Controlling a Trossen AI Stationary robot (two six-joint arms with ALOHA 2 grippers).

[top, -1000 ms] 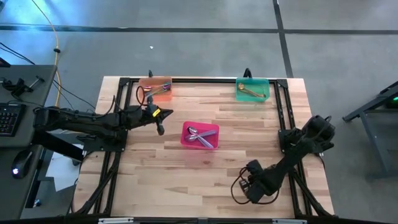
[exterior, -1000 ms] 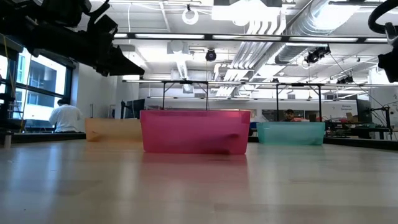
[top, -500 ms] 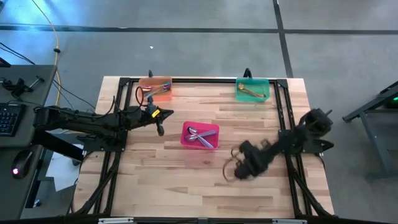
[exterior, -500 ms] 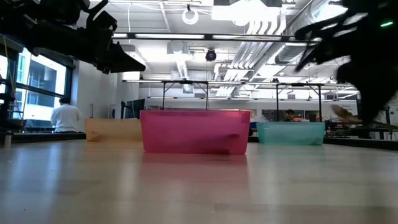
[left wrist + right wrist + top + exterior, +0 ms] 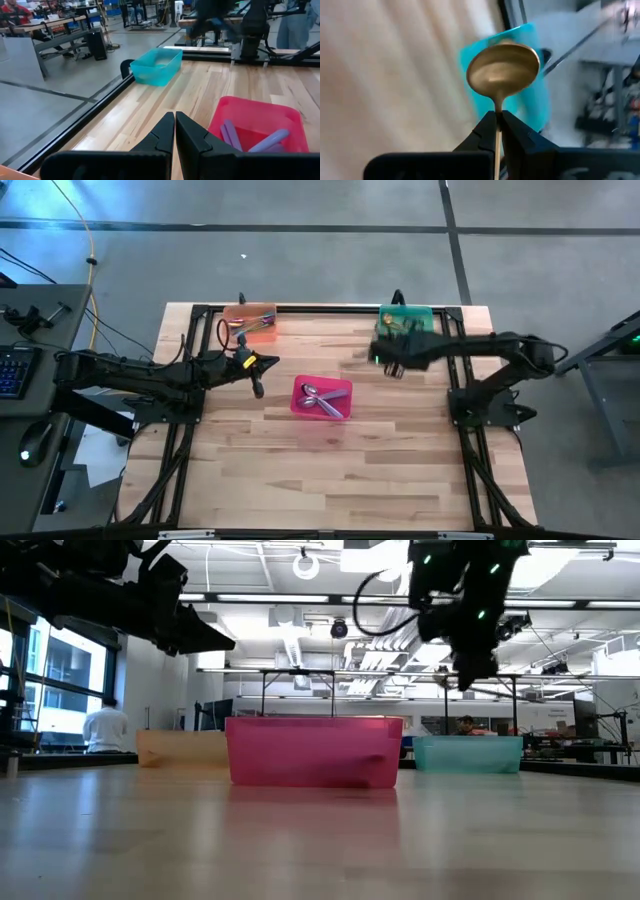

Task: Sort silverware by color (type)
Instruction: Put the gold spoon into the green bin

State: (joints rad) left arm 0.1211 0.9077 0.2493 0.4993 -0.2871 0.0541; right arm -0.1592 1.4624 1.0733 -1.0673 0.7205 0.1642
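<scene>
A gold spoon (image 5: 503, 67) sits in my right gripper (image 5: 497, 119), which is shut on it and hovers beside the green bin (image 5: 408, 323), at its near left corner (image 5: 383, 358). Another gold spoon (image 5: 402, 329) lies in that bin. The pink bin (image 5: 322, 397) holds silver spoons with lilac handles (image 5: 266, 140). The orange bin (image 5: 250, 321) holds more spoons. My left gripper (image 5: 258, 387) hangs shut and empty between the orange and pink bins (image 5: 175, 128). My right gripper pinches the gold spoon's thin handle (image 5: 497, 111) just below the bowl, between its two fingers. The bowl (image 5: 503, 67) sticks out beyond the fingertips, and the handle runs back along the fingers. The spoon is lifted clear of the table.
The black frame rails (image 5: 452, 365) run along the table's sides and far edge. The three bins stand in the far half. Bare wood (image 5: 320, 470) fills the near half. People and benches show in the room beyond (image 5: 104, 727).
My right arm has swung fast from the table's near right part toward the far edge, to the green bin, with its gripper turned about and raised. My left arm has stayed where it was.
</scene>
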